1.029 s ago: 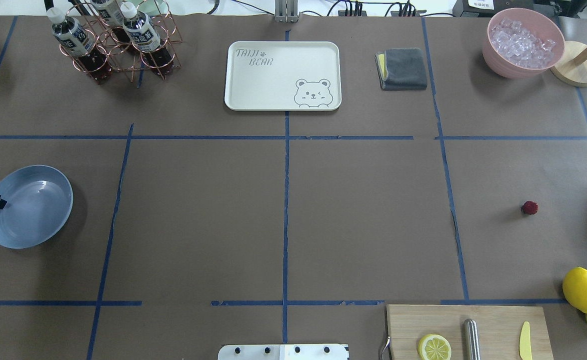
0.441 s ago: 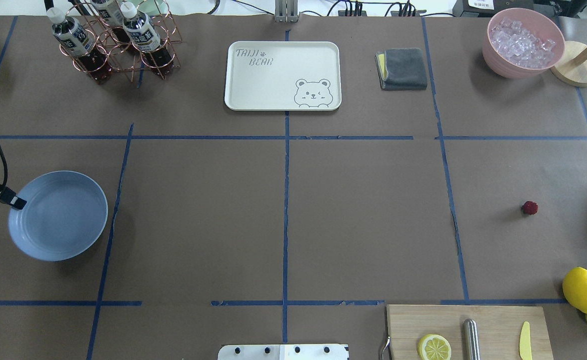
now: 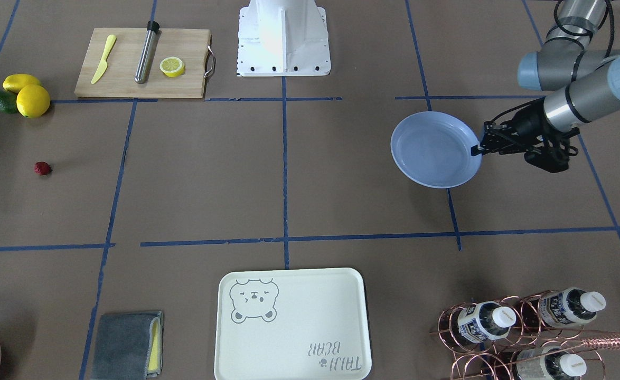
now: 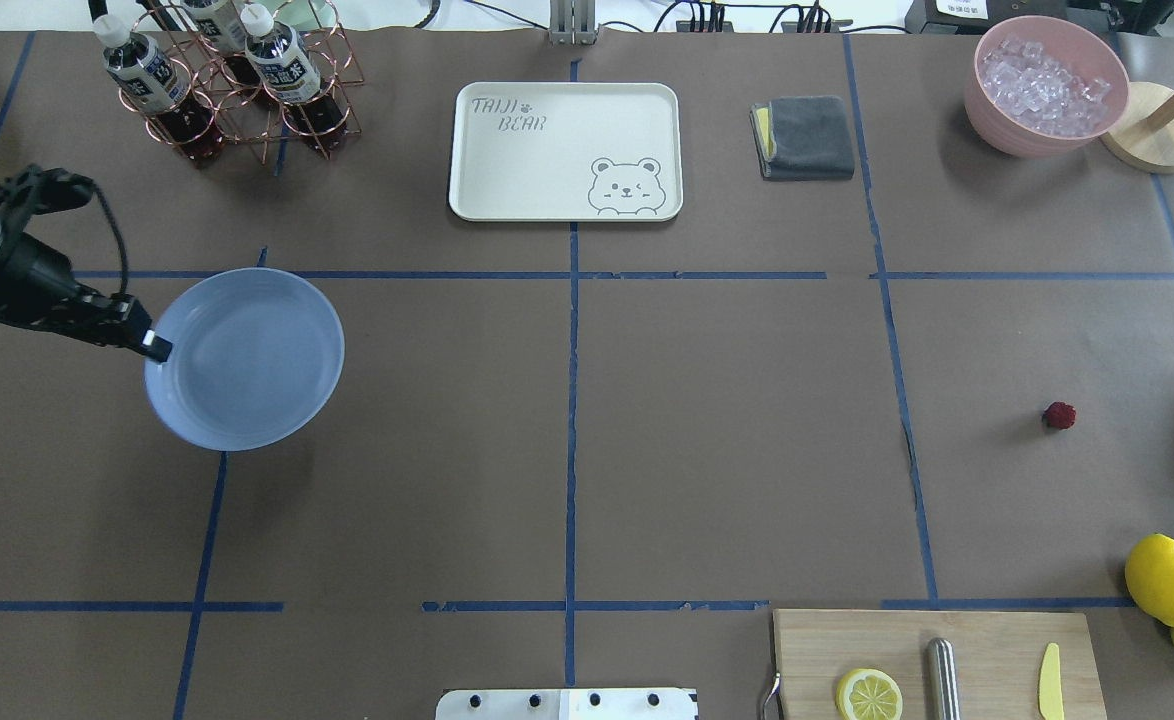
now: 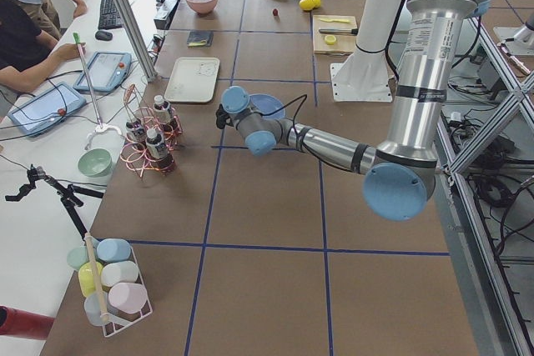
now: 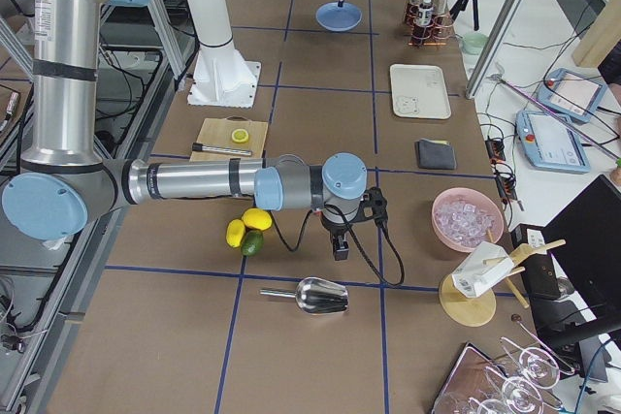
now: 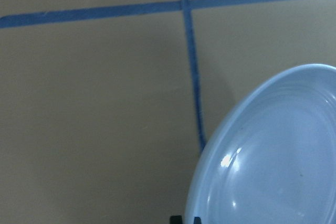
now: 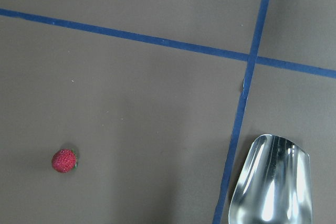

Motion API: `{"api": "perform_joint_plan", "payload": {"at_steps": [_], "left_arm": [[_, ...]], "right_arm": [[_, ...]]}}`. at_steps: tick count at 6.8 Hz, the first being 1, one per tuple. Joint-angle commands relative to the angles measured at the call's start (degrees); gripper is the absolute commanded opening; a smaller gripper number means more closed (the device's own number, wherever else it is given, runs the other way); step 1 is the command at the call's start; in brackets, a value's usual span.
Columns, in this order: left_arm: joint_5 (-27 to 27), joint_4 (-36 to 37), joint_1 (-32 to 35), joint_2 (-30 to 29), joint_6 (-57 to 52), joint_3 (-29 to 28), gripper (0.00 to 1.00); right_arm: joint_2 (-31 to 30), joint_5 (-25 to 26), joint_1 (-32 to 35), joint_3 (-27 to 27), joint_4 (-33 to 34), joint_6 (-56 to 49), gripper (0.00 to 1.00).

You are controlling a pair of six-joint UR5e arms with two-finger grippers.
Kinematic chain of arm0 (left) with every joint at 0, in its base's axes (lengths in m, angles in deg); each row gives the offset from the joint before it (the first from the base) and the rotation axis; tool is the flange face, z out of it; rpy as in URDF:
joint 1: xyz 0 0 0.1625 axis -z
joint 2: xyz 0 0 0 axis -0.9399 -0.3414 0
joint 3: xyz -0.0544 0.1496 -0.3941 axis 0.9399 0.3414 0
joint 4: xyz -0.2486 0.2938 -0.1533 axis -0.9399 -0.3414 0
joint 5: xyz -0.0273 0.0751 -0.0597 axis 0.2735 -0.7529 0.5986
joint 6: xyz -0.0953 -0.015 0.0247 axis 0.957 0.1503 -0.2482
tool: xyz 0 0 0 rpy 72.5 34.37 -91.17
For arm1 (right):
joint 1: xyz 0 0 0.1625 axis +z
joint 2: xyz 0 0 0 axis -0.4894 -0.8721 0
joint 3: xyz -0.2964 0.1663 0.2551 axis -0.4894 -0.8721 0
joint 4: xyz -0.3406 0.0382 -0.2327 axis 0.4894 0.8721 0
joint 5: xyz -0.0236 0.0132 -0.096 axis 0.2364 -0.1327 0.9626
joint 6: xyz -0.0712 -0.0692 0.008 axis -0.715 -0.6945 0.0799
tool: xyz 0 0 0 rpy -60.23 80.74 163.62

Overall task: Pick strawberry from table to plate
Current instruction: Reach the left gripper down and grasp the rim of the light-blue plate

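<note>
The strawberry is a tiny dark-red berry lying alone on the brown table at the right; it also shows in the front view and the right wrist view. The light-blue plate hangs at the left, casting a shadow on the paper, with my left gripper shut on its left rim. In the front view the plate and the left gripper sit at the right. My right gripper shows only in the right side view, empty, but whether it is open or shut is unclear.
A cream bear tray, a copper bottle rack, a grey cloth and a pink bowl of ice line the far side. A cutting board and lemons sit near right. A metal scoop lies beyond the strawberry.
My left gripper has carried the plate rightward and toward the far side, from the table's left edge to the blue tape crossing. The strawberry has not moved.
</note>
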Motion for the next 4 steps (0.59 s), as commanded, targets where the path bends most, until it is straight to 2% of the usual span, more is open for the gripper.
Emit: {"api": "perform_joint_plan", "payload": {"at_steps": [1,2,4], "left_arm": [[-8.83,0.46,-10.52,-11.75,19.85,-0.26,0.00],[-15.17,0.63,-17.37,-15.99,26.73,-1.48,0.00],[-22.85,0.55,-22.08,-19.70,26.98,-6.31,0.00]], "right_arm": [[0.00,-0.06,0.00,0.00,0.00,0.07,1.00],[0.00,0.03,0.00,0.00,0.00,-0.02,1.00],[0.00,-0.06,0.00,0.00,-0.09,-0.19,1.00]]}}
